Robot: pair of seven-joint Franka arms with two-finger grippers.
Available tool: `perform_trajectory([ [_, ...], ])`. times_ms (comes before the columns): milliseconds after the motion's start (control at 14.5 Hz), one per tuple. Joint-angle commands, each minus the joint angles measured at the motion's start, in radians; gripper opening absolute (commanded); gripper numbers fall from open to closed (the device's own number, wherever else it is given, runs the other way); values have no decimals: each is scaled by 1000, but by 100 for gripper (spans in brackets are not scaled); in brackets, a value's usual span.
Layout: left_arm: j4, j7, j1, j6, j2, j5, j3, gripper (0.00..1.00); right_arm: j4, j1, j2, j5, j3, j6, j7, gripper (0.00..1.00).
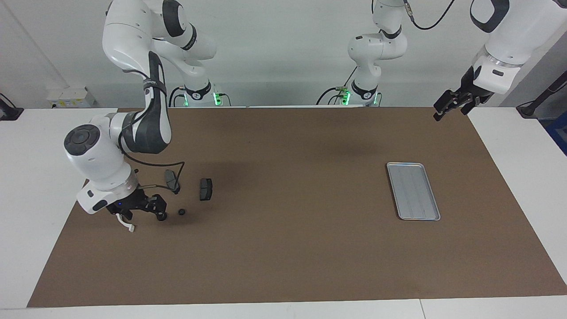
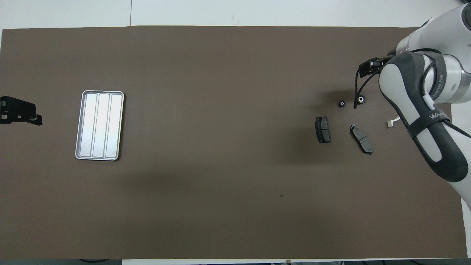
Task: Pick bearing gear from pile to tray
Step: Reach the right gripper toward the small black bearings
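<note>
Two small black round pieces (image 2: 361, 98), each with a pale centre.

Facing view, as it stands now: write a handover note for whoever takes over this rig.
Right hand: open, down low at the pile, over the white bracket, one fingertip by the larger black round piece. Nothing lifted.
Left hand: open, holding nothing, waiting over the mat's edge at the left arm's end.
Pile: the smaller round piece and two brake pads lie on the mat beside the right hand.
Tray: at the left arm's end, nothing in it.
Done: approach only.
Left: grasp, carry, place in tray.
</note>
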Motion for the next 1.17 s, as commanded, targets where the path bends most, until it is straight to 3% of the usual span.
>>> perform_trajectory([
  [0, -22, -6, 8, 11, -21, -19, -6, 100, 35, -3, 47, -12, 6, 15, -10, 91],
  [1103, -28, -8, 13, 14, -23, -19, -6, 100, -152, -2, 4, -5, 8, 78, -35, 93],
])
